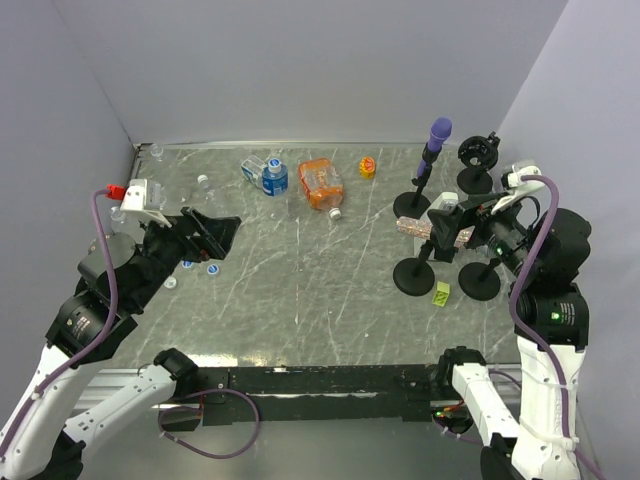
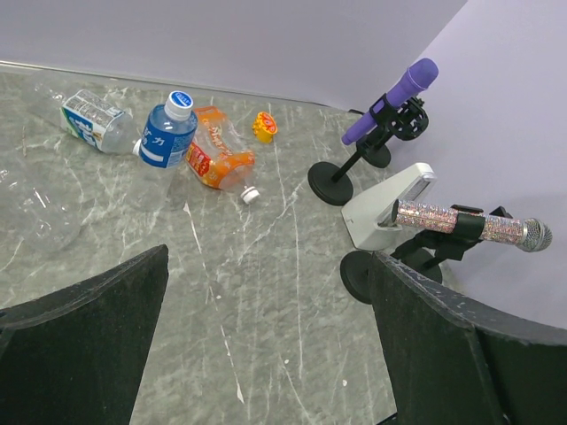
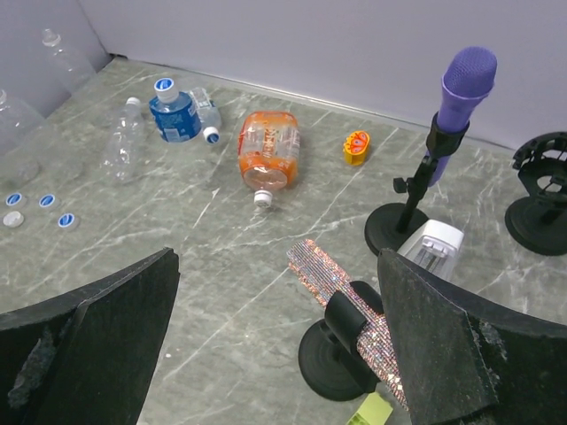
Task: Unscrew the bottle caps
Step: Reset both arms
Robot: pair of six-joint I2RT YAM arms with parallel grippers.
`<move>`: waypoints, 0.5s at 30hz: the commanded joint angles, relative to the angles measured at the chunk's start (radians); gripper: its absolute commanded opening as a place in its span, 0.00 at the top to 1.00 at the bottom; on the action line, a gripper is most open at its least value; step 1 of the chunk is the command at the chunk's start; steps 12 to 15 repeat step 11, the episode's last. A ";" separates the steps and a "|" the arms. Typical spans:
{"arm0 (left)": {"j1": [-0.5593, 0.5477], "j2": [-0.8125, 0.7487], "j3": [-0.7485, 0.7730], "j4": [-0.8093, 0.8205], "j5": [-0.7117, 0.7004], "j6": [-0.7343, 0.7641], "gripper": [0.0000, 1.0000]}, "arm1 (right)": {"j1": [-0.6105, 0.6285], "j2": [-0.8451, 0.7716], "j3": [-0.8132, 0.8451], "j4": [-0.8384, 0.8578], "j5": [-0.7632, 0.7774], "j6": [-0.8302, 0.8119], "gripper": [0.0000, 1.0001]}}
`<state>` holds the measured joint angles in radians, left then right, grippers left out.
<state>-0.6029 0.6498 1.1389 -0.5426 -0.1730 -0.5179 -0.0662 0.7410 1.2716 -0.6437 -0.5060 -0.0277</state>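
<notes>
A blue-labelled bottle (image 1: 274, 178) stands upright at the back with a white-and-blue cap (image 2: 180, 99) on it. An orange-labelled bottle (image 1: 321, 183) lies beside it, its white cap (image 3: 262, 198) pointing at me. A clear labelled bottle (image 2: 93, 119) lies behind them. Several loose blue and white caps (image 3: 47, 200) lie at the left (image 1: 212, 268). My left gripper (image 1: 212, 238) is open and empty above the table at the left (image 2: 270, 292). My right gripper (image 1: 455, 228) is open and empty over the glitter microphone (image 3: 279, 266).
A purple microphone (image 1: 439, 131) on a black stand, a glitter microphone (image 3: 341, 283) in a clip stand, a white device (image 3: 431, 248) and more black stands (image 1: 478, 165) crowd the right. Clear empty bottles (image 3: 124, 142) lie at the far left. A small yellow object (image 1: 367, 167) sits at the back.
</notes>
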 commanded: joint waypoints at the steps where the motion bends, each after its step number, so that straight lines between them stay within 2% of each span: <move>1: -0.001 0.004 0.021 0.013 0.001 0.002 0.03 | -0.006 -0.017 -0.018 0.041 0.030 0.057 0.01; 15: -0.001 -0.019 0.012 -0.008 -0.019 0.019 0.03 | -0.015 -0.015 -0.044 0.059 0.027 0.078 0.01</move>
